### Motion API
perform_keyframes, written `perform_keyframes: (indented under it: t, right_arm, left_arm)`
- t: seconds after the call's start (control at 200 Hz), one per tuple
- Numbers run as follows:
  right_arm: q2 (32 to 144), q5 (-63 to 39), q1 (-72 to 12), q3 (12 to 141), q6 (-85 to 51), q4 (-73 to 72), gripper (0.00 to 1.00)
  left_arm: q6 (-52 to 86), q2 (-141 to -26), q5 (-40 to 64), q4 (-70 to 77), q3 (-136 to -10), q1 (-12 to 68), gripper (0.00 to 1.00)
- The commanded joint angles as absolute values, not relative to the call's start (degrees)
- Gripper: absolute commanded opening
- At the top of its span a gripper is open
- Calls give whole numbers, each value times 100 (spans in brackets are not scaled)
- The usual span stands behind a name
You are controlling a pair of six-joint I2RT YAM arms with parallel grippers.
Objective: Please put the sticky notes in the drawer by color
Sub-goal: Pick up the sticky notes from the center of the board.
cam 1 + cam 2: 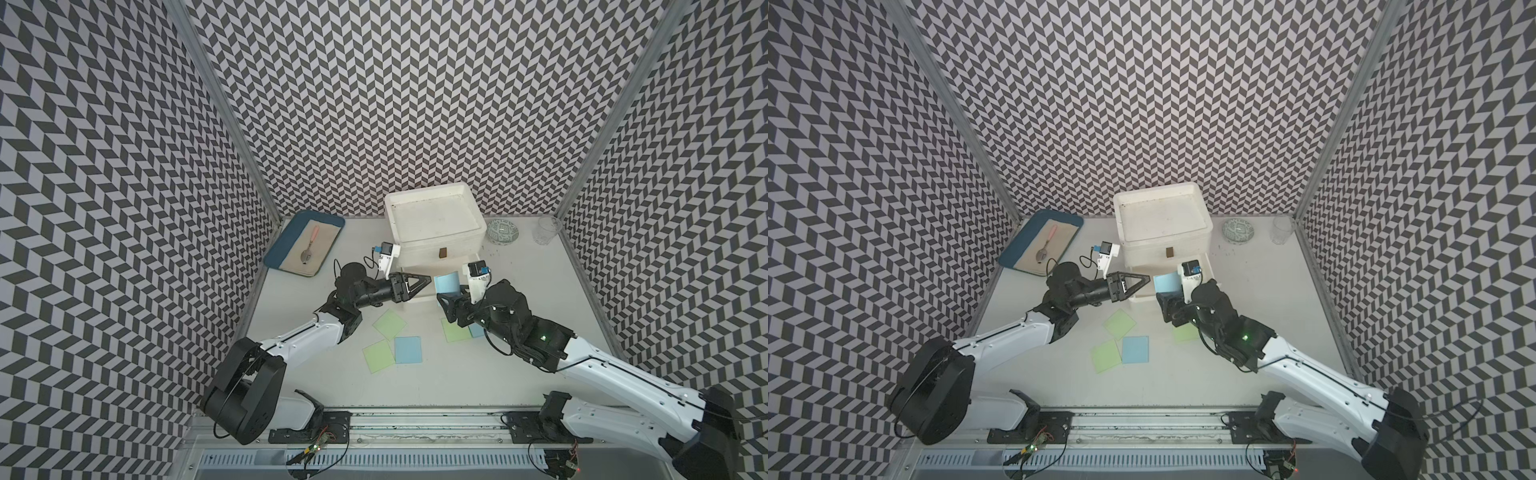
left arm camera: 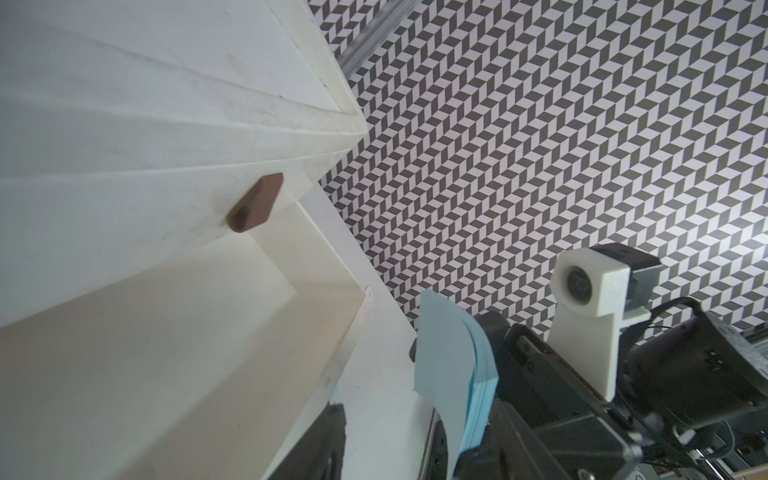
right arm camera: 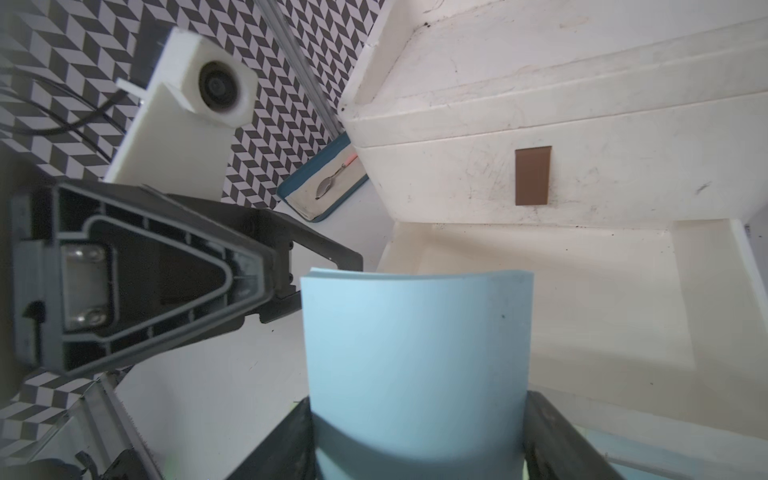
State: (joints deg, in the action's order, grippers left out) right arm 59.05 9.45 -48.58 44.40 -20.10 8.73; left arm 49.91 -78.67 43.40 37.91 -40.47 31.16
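My right gripper (image 1: 451,299) (image 3: 419,440) is shut on a bowed light blue pad of sticky notes (image 1: 446,282) (image 3: 415,340), held upright just in front of the pulled-out lower drawer (image 3: 582,291) of the white drawer unit (image 1: 436,245). The part of the drawer's inside that shows is bare. My left gripper (image 1: 426,279) (image 2: 382,444) stands open by the drawer's front left corner, with nothing between its fingers. On the table lie two green notes (image 1: 389,324) (image 1: 378,355) and a blue note (image 1: 408,350). Another green note (image 1: 455,332) and a blue note (image 1: 477,330) are partly hidden under my right arm.
A blue tray (image 1: 291,249) with a spoon (image 1: 309,245) sits at the back left. A patterned bowl (image 1: 502,232) and a clear glass (image 1: 547,230) stand at the back right. The closed upper drawer has a brown handle (image 1: 442,252). Patterned walls close in three sides.
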Motion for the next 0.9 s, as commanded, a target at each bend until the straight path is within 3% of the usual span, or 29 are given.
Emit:
perform_keyframes:
  t: [0.0,0.18,0.381,0.421,0.471,0.531,0.741,0.891]
  right_arm:
    - [5983,615,-4843,4476,-1784,323,76]
    - [6138,517,-4825,4485,-1679,256,76]
    - [5995,549,-4684,4404,-1643,184,77]
    - [5978,524,-4655,4390,-1641,171,78]
    - [5977,501,-4612,4378,-1644,167,80]
    - [5968,509,-4576,4340,-1635,137,83]
    - [5678,49,-4094,4152,-1877,1,94]
    - [5557,-2185,-2811,3817,-2553,-559,97]
  left_arm:
    - [4900,-7938,4464,3700,-4371,3290,59]
    - [4942,-8103,4465,3717,-4522,3418,55]
    - [4843,-8181,4370,3489,-4553,3411,43]
    - [4842,-8182,4347,3491,-4548,3410,37]
    - [4828,-8192,4342,3462,-4557,3407,17]
    - [4815,-8232,4346,3420,-4580,3376,5]
    - [4977,-8291,4553,3502,-4530,3045,4]
    - [5236,-8111,4845,3802,-4388,2490,4]
